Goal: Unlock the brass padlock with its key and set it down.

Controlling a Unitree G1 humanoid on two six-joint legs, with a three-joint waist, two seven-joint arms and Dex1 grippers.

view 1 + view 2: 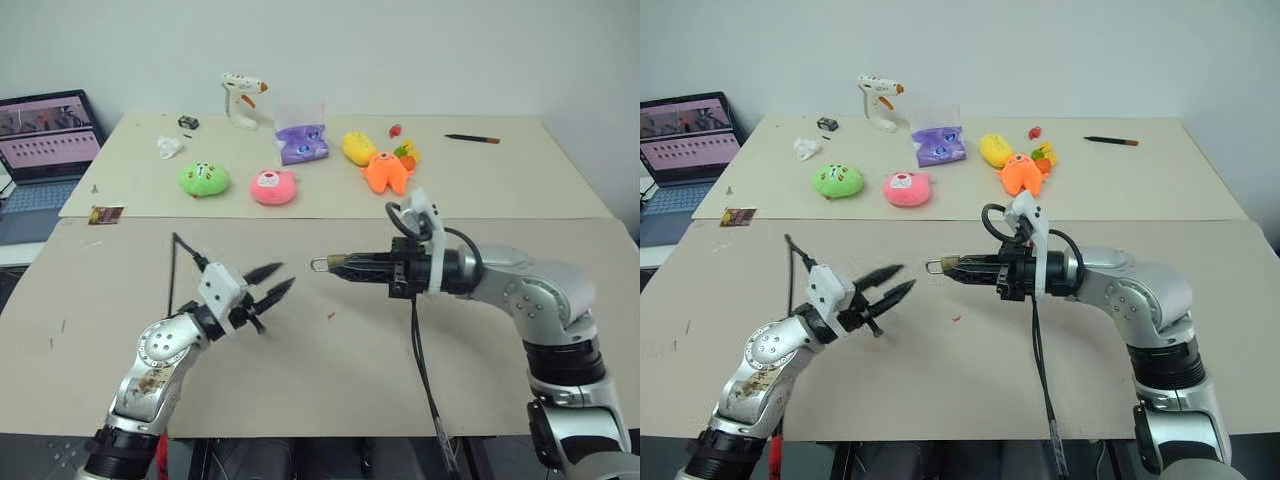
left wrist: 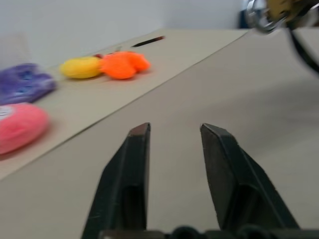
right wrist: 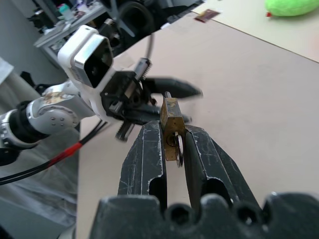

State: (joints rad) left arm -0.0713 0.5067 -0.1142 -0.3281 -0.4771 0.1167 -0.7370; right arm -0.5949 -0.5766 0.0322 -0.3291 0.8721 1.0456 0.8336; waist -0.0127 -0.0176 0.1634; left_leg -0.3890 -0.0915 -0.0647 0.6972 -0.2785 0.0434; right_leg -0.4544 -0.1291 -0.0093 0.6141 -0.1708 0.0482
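Sitting at the far left edge, an open black laptop (image 1: 45, 140) shows a pinkish screen beside the beige tabletop (image 1: 330, 370). Farther right along the back lie a green round plush toy (image 1: 204, 179), a pink round plush toy (image 1: 272, 186), a white glue gun (image 1: 242, 100), a purple plush toy (image 1: 302, 144), a yellow plush toy (image 1: 357, 148) and an orange plush toy (image 1: 386, 172). Nearer the front, the left gripper (image 1: 270, 282) hovers above the table with its two black fingers parted and nothing between them, pointing toward the other arm. Just to its right, apart from it, the tiny yellow-gold brass padlock (image 3: 170, 124) is clamped between the fingers of the right gripper (image 1: 338, 266), its thin silvery shackle (image 1: 319, 265) poking out toward the left gripper. A thin silvery piece hangs at the padlock's underside; whether it is the key I cannot tell.
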